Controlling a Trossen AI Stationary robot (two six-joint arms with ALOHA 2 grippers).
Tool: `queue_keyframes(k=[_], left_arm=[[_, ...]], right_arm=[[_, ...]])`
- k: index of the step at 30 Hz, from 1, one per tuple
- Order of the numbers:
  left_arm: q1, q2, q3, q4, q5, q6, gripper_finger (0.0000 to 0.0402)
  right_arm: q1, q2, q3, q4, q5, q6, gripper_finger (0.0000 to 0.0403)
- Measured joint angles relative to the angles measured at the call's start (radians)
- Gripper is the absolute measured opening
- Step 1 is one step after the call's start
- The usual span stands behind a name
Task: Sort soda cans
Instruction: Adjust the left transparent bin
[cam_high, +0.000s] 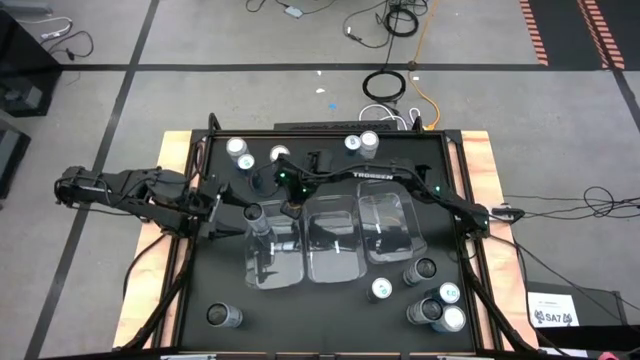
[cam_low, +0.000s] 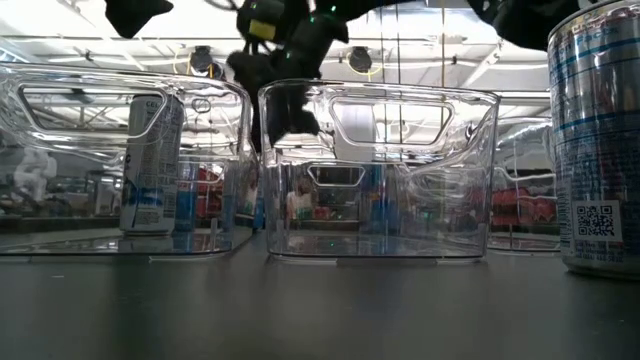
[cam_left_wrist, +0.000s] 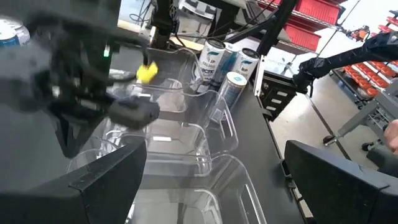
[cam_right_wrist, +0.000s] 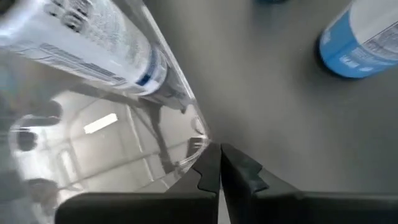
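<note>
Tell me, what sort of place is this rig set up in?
Likely a robotics lab or workshop: cables lie loose on the grey floor, red storage shelving lines the room, and the black table carries clear bins.

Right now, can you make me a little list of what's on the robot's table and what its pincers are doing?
bins: three clear plastic bins side by side mid-table
can in bin: one, upright in the left bin
loose cans: groups near far edge and near right corner
left pincer: open, empty, beside left bin
right pincer: shut, empty, over bins' far edge
</note>
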Motion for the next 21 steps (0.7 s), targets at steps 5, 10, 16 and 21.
queue_keyframes(k=[5, 10, 16, 21], left_arm=[[0.000, 0.000, 0.000, -0.003, 0.001, 0.000, 0.0391], [0.000, 0.000, 0.000, -0.007, 0.001, 0.000, 0.0391], [0.000, 0.000, 0.000, -0.008, 0.001, 0.003, 0.0391], [0.000, 0.000, 0.000, -0.008, 0.001, 0.008, 0.0391]], right_arm=[[-0.004, 0.015, 0.000, -0.022, 0.018, -0.009, 0.0001], [-0.004, 0.017, 0.000, -0.039, -0.028, -0.010, 0.0000], [0.006, 0.017, 0.000, -0.050, -0.080, -0.020, 0.0000], [0.014, 0.017, 0.000, -0.070, -0.122, -0.040, 0.0000]])
